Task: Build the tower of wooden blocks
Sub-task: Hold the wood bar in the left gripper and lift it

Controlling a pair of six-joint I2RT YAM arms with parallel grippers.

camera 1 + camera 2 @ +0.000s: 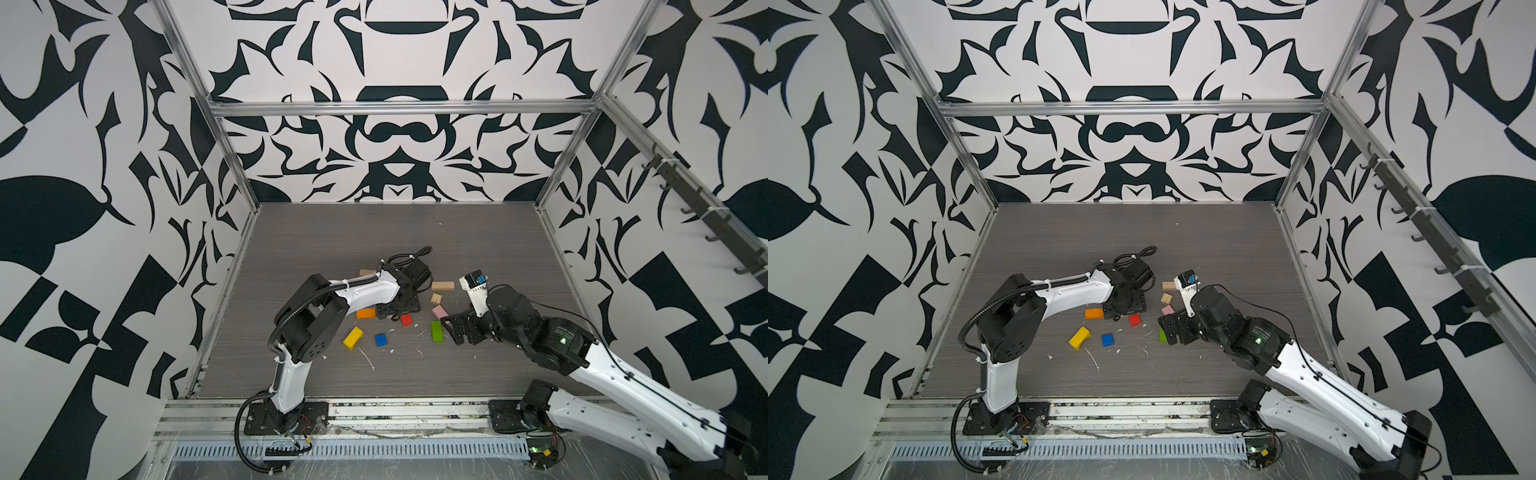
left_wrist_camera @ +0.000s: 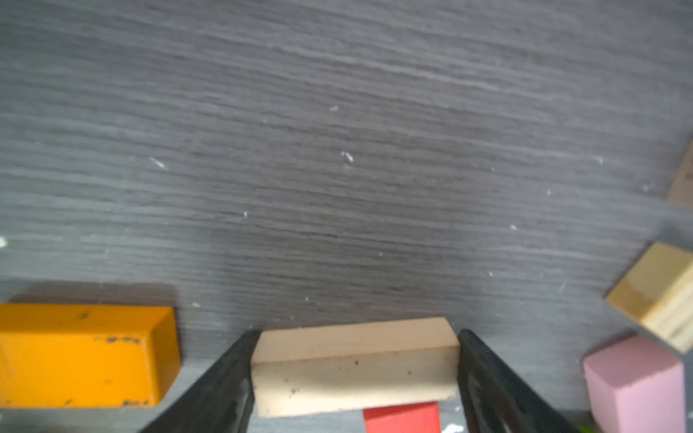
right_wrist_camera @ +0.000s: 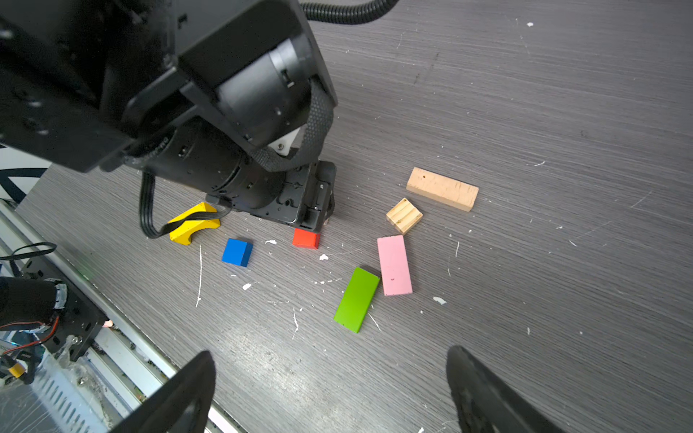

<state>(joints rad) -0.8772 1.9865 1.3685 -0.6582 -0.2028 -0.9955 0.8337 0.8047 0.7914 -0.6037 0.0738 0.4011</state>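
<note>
Left gripper (image 2: 359, 333) clamps a tan plank (image 2: 352, 378) (red block (image 2: 401, 417) just beside).

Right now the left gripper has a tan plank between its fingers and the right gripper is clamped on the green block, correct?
No. The right wrist view shows the right gripper open and empty; the green block lies on the table. The left gripper has the tan plank between its fingers.

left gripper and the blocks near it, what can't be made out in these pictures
- left gripper: hidden under its own wrist in both top views; left wrist view shows fingers at both ends of the tan plank, grip unclear
- red block: left wrist view, cut by the frame edge and the plank
- green block: in a top view, mostly behind the right gripper
</note>
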